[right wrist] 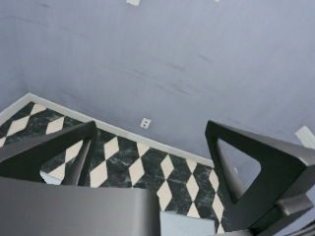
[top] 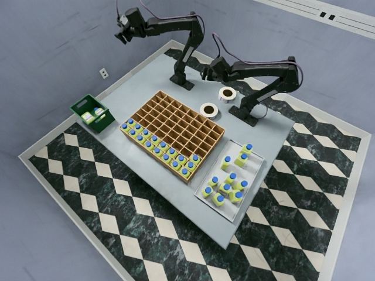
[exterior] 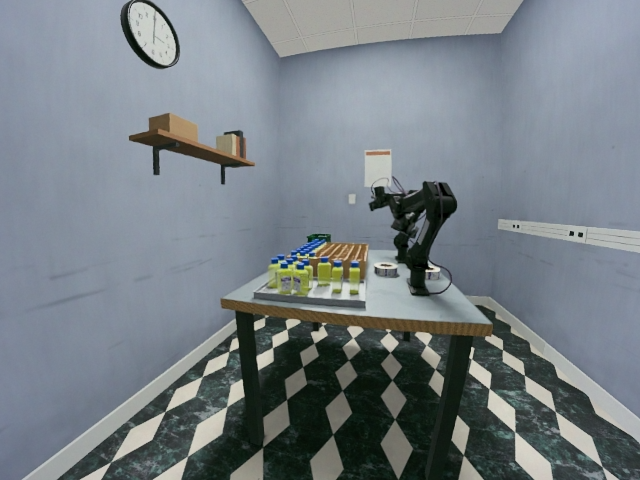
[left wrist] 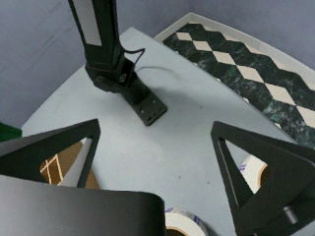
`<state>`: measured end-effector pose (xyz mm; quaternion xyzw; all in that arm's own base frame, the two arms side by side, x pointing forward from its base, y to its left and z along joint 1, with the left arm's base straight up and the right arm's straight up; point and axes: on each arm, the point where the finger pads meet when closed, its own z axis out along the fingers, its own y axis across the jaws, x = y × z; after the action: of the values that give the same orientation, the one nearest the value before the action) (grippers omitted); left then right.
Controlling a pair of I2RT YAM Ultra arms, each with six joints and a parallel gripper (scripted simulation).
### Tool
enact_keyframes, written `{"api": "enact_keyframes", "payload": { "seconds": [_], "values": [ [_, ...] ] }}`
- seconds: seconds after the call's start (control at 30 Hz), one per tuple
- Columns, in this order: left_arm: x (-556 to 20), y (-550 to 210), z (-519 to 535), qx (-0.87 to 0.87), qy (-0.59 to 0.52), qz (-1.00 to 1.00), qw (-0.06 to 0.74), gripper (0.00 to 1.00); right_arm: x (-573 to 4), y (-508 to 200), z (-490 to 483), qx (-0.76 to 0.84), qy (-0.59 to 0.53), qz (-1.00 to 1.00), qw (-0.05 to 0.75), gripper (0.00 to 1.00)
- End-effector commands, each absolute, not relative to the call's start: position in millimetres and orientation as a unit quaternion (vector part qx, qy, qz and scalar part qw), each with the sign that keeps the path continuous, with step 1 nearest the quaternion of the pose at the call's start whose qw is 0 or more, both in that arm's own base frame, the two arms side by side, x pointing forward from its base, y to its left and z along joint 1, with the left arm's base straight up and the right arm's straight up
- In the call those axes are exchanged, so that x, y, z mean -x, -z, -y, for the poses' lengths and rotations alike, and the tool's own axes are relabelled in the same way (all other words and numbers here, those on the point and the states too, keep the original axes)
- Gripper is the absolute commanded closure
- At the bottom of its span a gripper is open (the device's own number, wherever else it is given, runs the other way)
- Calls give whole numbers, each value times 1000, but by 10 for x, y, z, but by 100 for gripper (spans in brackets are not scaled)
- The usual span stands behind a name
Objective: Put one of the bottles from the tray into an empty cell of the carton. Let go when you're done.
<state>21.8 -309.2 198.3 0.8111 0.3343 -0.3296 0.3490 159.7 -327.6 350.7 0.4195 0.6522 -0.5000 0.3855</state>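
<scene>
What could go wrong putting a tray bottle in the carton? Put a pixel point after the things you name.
Likely risks:
1. Bottles (top: 225, 188) (exterior: 301, 281) crowd one end of the tray (top: 212, 167) (exterior: 310, 300); reaching in there could topple neighbours.
2. Carton (top: 205, 156) (exterior: 341, 260) (left wrist: 66, 154) cells look snug; a tilted bottle could catch a divider (top: 183, 133).
3. Two rows are mostly filled, so a sloppy drop beside them could clip a cap (top: 171, 150).

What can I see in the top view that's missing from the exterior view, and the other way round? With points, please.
Only the top view: the yellow-green bottles lying inside the green plastic crate (top: 104, 122) (exterior: 318, 237) (left wrist: 9, 132).

Only the exterior view: the round black-rimmed clock (exterior: 154, 37), and the brown wooden shelf (exterior: 191, 148) with its cardboard box (exterior: 175, 126).

Both: the brown cardboard carton (top: 154, 157) (exterior: 343, 255) (left wrist: 92, 182), the shallow grey tray (top: 218, 169) (exterior: 330, 302) of yellow-green, blue-capped bottles (top: 241, 160) (exterior: 324, 273), the crate, and two black robot arms (top: 181, 24) (exterior: 431, 222) (left wrist: 98, 44).
</scene>
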Motion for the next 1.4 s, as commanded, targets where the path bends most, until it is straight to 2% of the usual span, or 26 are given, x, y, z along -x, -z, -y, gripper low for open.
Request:
{"api": "enact_keyframes", "payload": {
  "seconds": [0.0, 0.57, 0.6, 1.13, 1.37],
  "values": [
    [-221, -2029, 3104, -810, 330, -331, 355, 0, -1589, -3576, 3270, -421, 502, -645, 393, 0],
    [-210, -2088, 3105, -808, 334, -327, 360, 0, -1573, -3589, 3257, -422, 502, -645, 393, 0],
    [-210, -2088, 3105, -808, 334, -327, 360, 56, -1573, -3589, 3257, -422, 502, -645, 393, 0],
    [-212, -2049, 3104, -809, 333, -329, 356, 56, -1573, -3589, 3257, -422, 502, -645, 393, 0],
    [-1057, -1882, 3103, -708, 274, -582, 291, 56, -1573, -3589, 3257, -422, 502, -645, 393, 0]
  ]
}}
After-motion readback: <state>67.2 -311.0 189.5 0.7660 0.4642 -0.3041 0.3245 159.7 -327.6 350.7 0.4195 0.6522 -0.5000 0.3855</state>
